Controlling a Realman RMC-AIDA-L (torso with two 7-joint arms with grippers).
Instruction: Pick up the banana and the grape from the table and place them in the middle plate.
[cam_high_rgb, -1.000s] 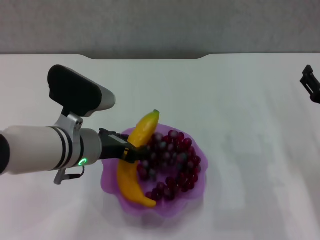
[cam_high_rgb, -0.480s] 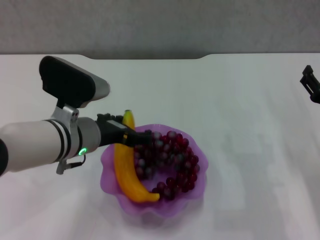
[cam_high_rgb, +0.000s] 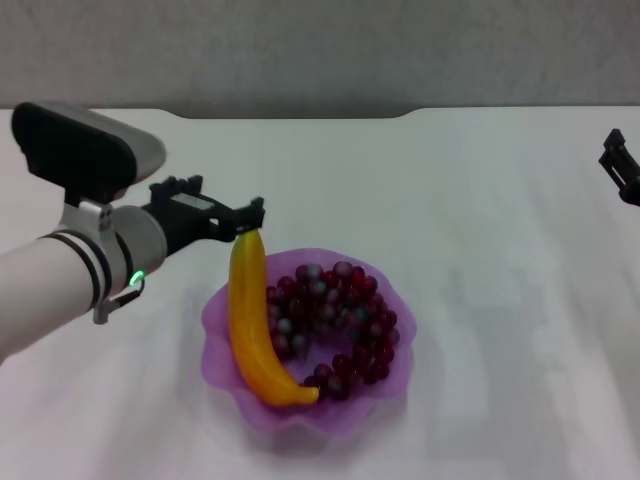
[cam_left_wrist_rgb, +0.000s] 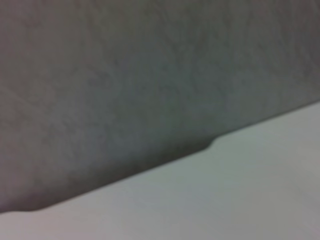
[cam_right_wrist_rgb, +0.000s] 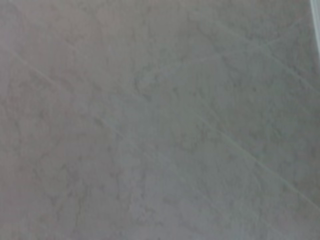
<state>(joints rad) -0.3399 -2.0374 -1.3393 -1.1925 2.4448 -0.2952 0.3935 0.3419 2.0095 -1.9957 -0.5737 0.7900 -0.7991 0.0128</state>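
The yellow banana (cam_high_rgb: 250, 320) lies along the left inside of the purple middle plate (cam_high_rgb: 392, 375), with its stem end sticking up over the far-left rim. The dark red grape (cam_high_rgb: 340, 320) bunch fills the rest of the plate beside it. My left gripper (cam_high_rgb: 240, 215) hovers open just above and left of the banana's stem tip, holding nothing. My right gripper (cam_high_rgb: 622, 168) is parked at the far right edge of the head view, only partly in sight. Neither wrist view shows the fruit or the plate.
The white table (cam_high_rgb: 480, 230) spreads around the plate, its far edge with a rounded notch (cam_left_wrist_rgb: 210, 145) running in front of a grey wall (cam_left_wrist_rgb: 150, 75).
My left gripper has let go of the banana and drawn back up and to the left, off the plate. The banana has settled against the left inside of the plate.
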